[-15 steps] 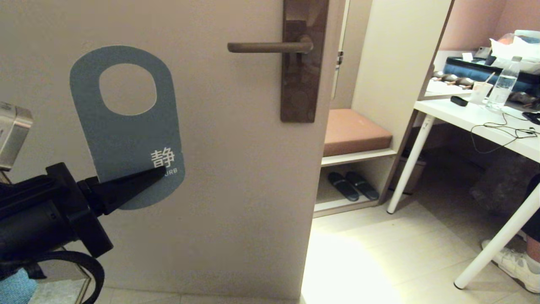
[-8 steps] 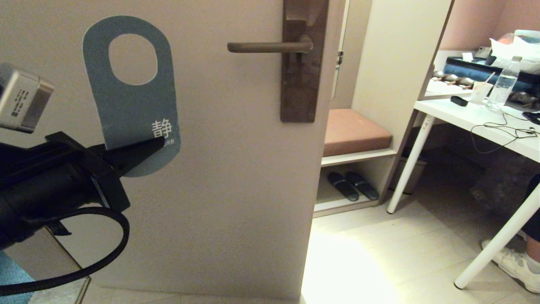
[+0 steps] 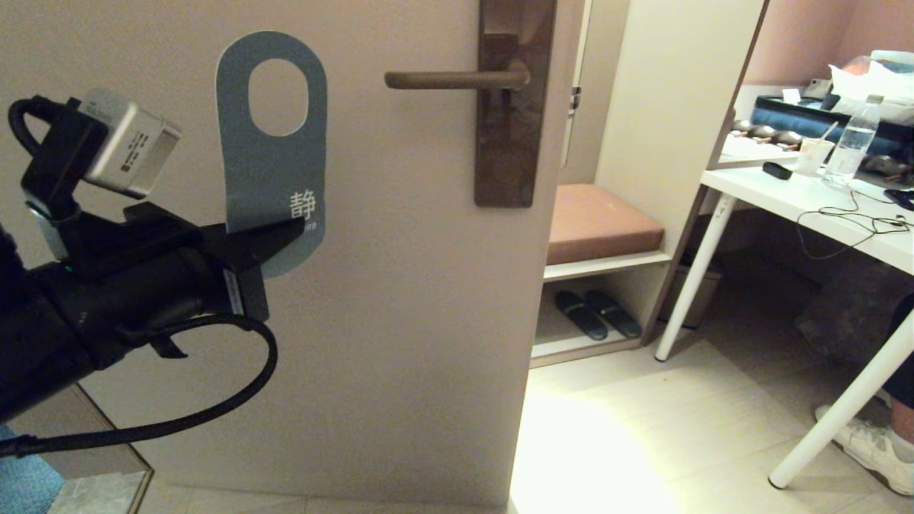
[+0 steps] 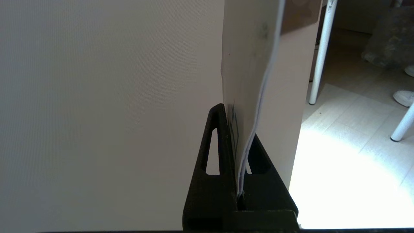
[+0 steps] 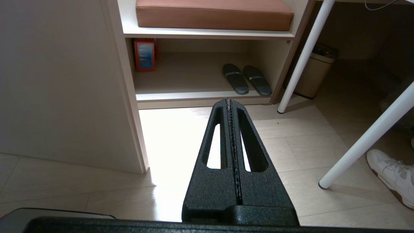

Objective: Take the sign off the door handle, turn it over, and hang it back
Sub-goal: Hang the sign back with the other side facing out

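Observation:
My left gripper (image 3: 289, 230) is shut on the lower part of the sign (image 3: 271, 157) and holds it upright in front of the door, off the handle. The sign's blue-grey face turns towards me, partly edge-on, and its big round hole is at the top. It hangs left of the door handle (image 3: 446, 79), a dark-brown lever on a tall brown backplate (image 3: 510, 143). In the left wrist view the sign (image 4: 255, 81) stands edge-on, pinched in my left gripper (image 4: 237, 119). My right gripper (image 5: 229, 102) is shut and empty, low over the floor, out of the head view.
The door's free edge (image 3: 546, 285) borders an opening onto a shelf unit with a brown cushion (image 3: 600, 221) and slippers (image 3: 596, 314). A white table (image 3: 807, 200) with a bottle and cables stands at the right. A person's shoe (image 3: 871, 446) is by the table leg.
My left arm has lifted the sign and carried it right, towards the handle. The sign has rotated about its long axis, so its face looks narrower now.

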Controlling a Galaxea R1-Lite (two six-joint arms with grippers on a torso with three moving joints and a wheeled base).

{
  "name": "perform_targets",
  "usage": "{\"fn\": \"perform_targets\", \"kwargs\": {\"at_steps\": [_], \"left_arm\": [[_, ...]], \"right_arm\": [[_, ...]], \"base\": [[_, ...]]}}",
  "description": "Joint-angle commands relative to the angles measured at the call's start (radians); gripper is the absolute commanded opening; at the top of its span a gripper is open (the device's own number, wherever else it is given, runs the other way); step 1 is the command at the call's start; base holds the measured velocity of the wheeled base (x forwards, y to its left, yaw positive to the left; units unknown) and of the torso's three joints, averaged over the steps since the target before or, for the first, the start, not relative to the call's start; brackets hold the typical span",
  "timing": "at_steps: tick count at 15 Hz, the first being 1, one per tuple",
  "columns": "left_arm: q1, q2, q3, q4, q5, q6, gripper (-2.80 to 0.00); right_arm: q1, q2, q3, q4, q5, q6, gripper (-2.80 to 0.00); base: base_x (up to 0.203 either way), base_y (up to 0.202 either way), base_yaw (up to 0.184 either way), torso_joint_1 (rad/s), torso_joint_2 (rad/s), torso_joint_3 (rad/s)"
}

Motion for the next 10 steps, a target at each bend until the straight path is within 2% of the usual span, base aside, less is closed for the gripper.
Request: {"fn": "perform_targets", "kwargs": {"at_steps": [1,5,7,10], "left_arm": [[-0.009,0.054,-0.042,-0.002,0.012,0.007,-2.80],[-0.025,0.118,-0.125,0.004,0.071,0.033,-2.80],[-0.026,0.134,-0.172,0.053,0.079,0.032,-2.80],[-0.022,0.164,-0.200,0.062,0.082,0.029,-2.80]], "right_arm": [[0.000,0.001,0.000,0.001,0.000,-0.001,-2.80],[0.000,0.001,0.000,0.001,0.000,-0.001,-2.80],[0.000,0.001,0.000,0.001,0.000,-0.001,-2.80],[0.000,0.001,0.000,0.001,0.000,-0.001,-2.80]], "base": [[0.000,0.000,0.000,0.000,0.00,0.000],[0.000,0.000,0.000,0.000,0.00,0.000],[0.000,0.000,0.000,0.000,0.00,0.000],[0.000,0.000,0.000,0.000,0.00,0.000]]}}
